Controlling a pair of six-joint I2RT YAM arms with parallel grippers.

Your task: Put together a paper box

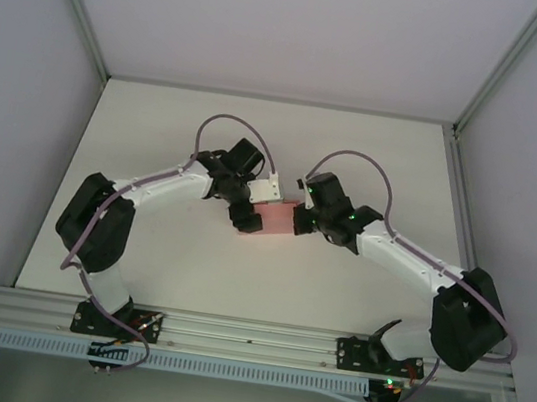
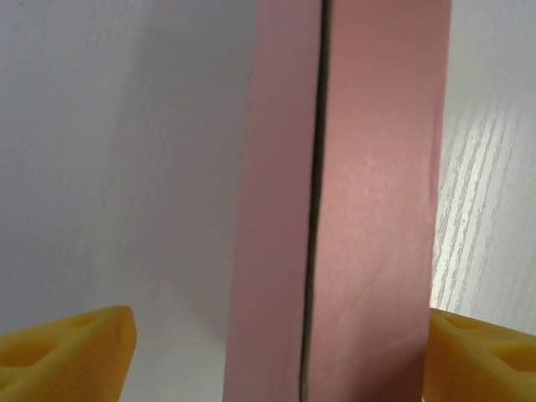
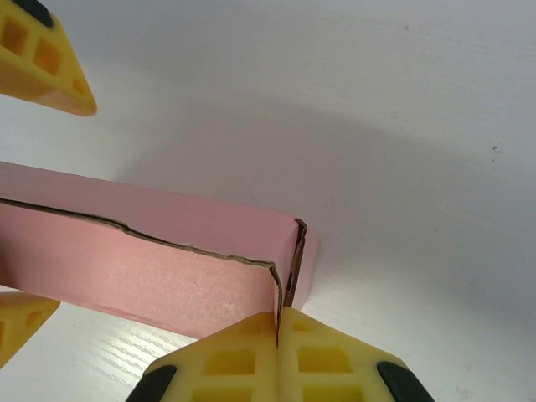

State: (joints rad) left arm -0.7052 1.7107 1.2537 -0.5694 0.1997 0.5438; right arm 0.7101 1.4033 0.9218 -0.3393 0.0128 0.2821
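The paper box (image 1: 274, 220) is a small pink folded carton lying on the white table between both arms. My left gripper (image 1: 245, 220) is at its left end and my right gripper (image 1: 298, 221) at its right end. In the left wrist view the paper box (image 2: 352, 209) stands between the yellow fingers (image 2: 71, 352) of my open left gripper (image 2: 279, 356). One finger is clear of it and the other is at its side. In the right wrist view my right gripper (image 3: 278, 331) is shut on a thin card edge at the corner of the paper box (image 3: 142, 268).
The white table (image 1: 258, 139) has free room behind and in front of the box. Grey walls and metal frame posts (image 1: 76, 0) bound it. The left gripper's yellow fingers (image 3: 42, 59) straddle the box's far end in the right wrist view.
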